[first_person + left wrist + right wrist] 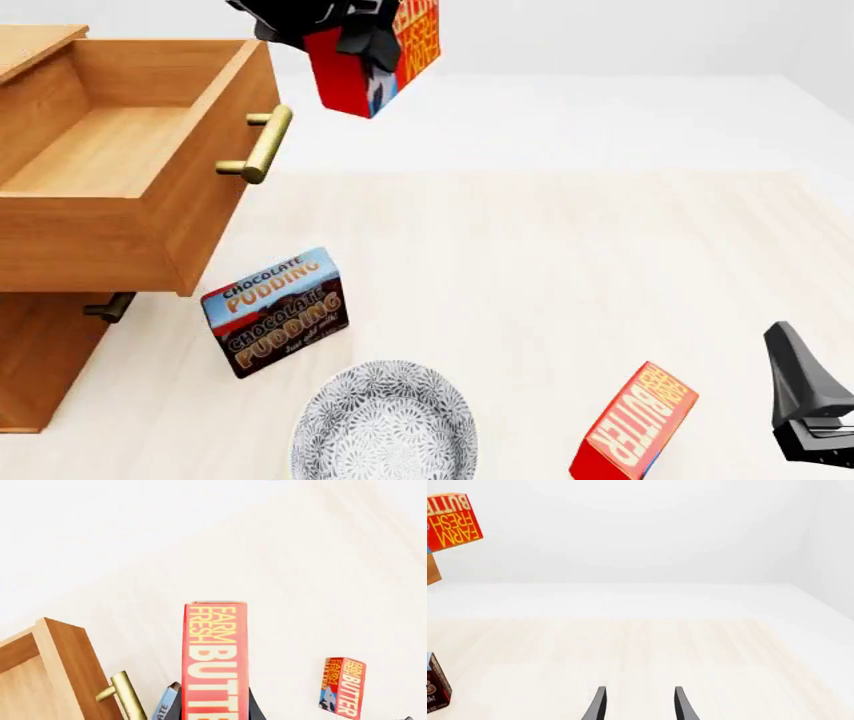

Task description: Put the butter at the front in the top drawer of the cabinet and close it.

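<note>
Pale wood covers the desk (pixel 561 270), with white beyond. Already pulled open, the top drawer (pixel 107 150) of the cabinet (pixel 40 370) waits, and the left gripper (pixel 350 38) has its fingers clamped on the butter (pixel 387 55), high up and just right of the drawer, not yet over it. Placing and closing remain. Below sit a pudding box (pixel 276 311), a patterned bowl (pixel 384 420) and a second butter carton (pixel 634 424), none in the way. The right gripper (pixel 638 705), fingers apart, seems idle.
</note>
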Tool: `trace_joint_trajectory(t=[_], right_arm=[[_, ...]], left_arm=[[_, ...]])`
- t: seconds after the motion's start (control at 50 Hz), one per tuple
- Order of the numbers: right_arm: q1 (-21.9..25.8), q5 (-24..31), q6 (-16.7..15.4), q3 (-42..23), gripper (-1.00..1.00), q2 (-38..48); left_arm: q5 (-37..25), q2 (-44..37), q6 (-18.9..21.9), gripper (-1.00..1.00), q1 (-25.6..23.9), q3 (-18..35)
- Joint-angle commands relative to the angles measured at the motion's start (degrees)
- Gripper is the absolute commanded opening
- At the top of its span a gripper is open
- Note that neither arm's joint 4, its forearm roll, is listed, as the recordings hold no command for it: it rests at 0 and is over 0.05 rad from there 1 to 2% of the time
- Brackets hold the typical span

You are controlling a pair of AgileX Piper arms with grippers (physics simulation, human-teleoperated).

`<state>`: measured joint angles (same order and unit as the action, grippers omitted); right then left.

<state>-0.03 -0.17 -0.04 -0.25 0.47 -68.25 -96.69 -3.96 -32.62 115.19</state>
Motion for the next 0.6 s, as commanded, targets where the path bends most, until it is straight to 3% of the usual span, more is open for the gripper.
trace_joint_trajectory(t=[0.02, 0.24, 0.28, 0.32, 0.38, 0.4, 0.6], right_arm=[[0.0, 0.0, 0.0, 0.0, 1.00, -0.1], [0.0, 0.0, 0.0, 0.0, 1.00, -0.1], [0.0, 0.0, 0.0, 0.0, 1.00, -0.1], [0.0, 0.0, 0.0, 0.0, 1.00, -0.1], [0.0, 0.0, 0.0, 0.0, 1.00, -0.1], [0.0, 0.0, 0.0, 0.0, 1.00, -0.1], [0.0, 0.0, 0.0, 0.0, 1.00, -0.1]], left_arm=[[-1.6, 4.7, 3.2, -1.00, 6.1, -1.7], [-1.6, 7.8, 4.0, -1.00, 10.4, -5.1], [-1.6, 9.9, 3.1, -1.00, 11.9, -6.3], [-1.6, 11.2, 5.0, -1.00, 14.9, -6.5], [-1.6, 11.7, 3.3, -1.00, 13.6, -7.1], [-1.6, 12.8, 5.2, -1.00, 17.1, -8.5], [-1.6, 15.2, 4.9, -1.00, 19.8, -10.6]])
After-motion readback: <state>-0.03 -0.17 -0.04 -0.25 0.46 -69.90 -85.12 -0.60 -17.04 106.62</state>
